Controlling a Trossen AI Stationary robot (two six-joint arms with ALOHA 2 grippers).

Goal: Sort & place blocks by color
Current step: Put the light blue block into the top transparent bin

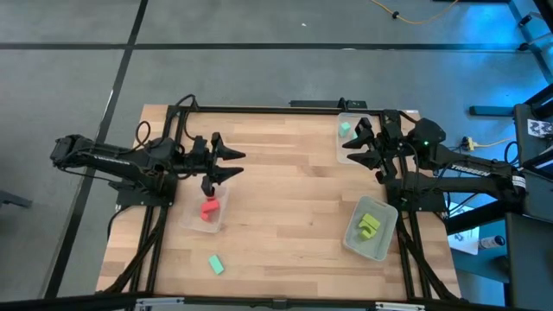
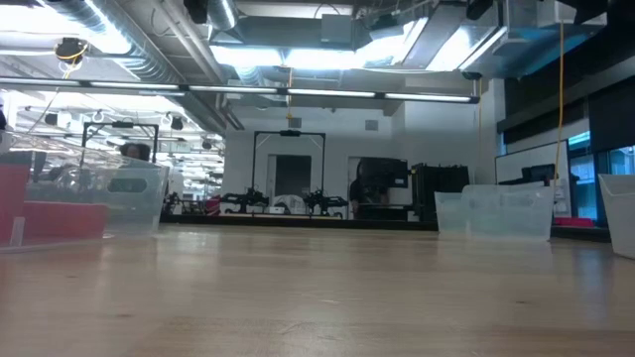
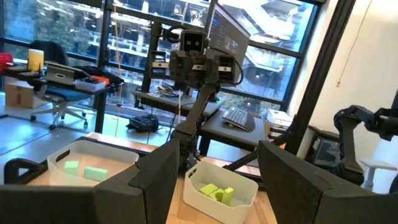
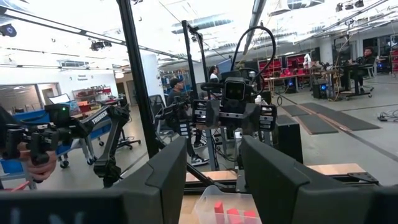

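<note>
Inspection from above finds the left gripper (image 1: pixel 235 165) raised over the left half of the table (image 1: pixel 285 207), fingers spread with a clear gap between them and nothing held; in the left wrist view the two dark fingers (image 3: pixel 155 180) frame open air. Just beside it, toward the table's near edge, sits a clear tray (image 1: pixel 218 216) containing the red blocks (image 1: pixel 208 210) (their count is hard to confirm from this height, though the right wrist view shows about three in a row (image 4: pixel 230 214)). The right gripper (image 1: pixel 352 140) hangs at the far right corner, by the tray (image 1: pixel 340 142) holding mint blocks (image 1: pixel 345 130); its fingers (image 4: pixel 165 177) stand apart and hold nothing. The left wrist view shows two mint blocks (image 3: pixel 87 171) in that tray. A third tray (image 1: pixel 386 246), on the right side nearer the front, holds the yellow-green blocks (image 1: pixel 370 225), lying together. One mint block (image 1: pixel 216 264) lies loose on the bare wood near the front left, well apart from every tray and both grippers.
</note>
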